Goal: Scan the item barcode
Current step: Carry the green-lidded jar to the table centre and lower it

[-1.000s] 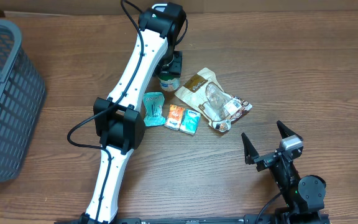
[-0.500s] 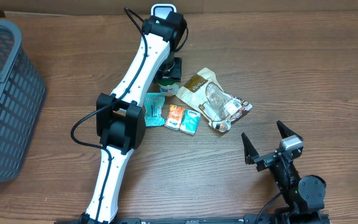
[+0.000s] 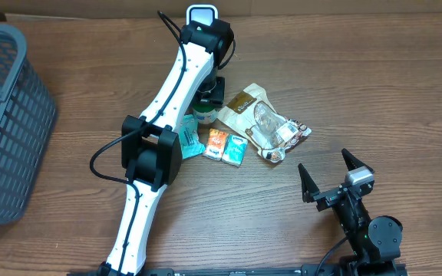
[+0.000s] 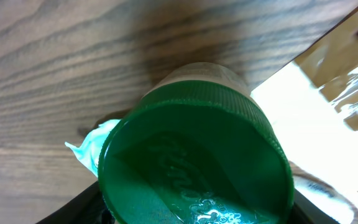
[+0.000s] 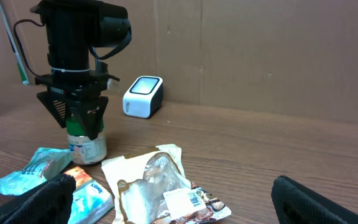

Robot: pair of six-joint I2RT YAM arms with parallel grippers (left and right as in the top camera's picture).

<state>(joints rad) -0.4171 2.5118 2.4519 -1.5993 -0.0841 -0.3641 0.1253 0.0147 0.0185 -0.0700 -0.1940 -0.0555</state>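
The jar stood clamped in the left gripper; the right gripper gaped. Lifting it upright, label facing the scanner, seemed wise.

— What carries everything?
— A brown wood-grain bench.
— What's at its left edge?
— A grey slatted basket, well apart from the rest.
— And at the far side?
— A small white scanner, screen upward.
— The middle?
— A cluster. A jar with a green lid stands upright. Just beside it lies a crumpled teal pouch, then an orange packet and a teal packet side by side, touching. To their right a clear-fronted bag with a brown label lies flat, a barcode sticker on its near end.
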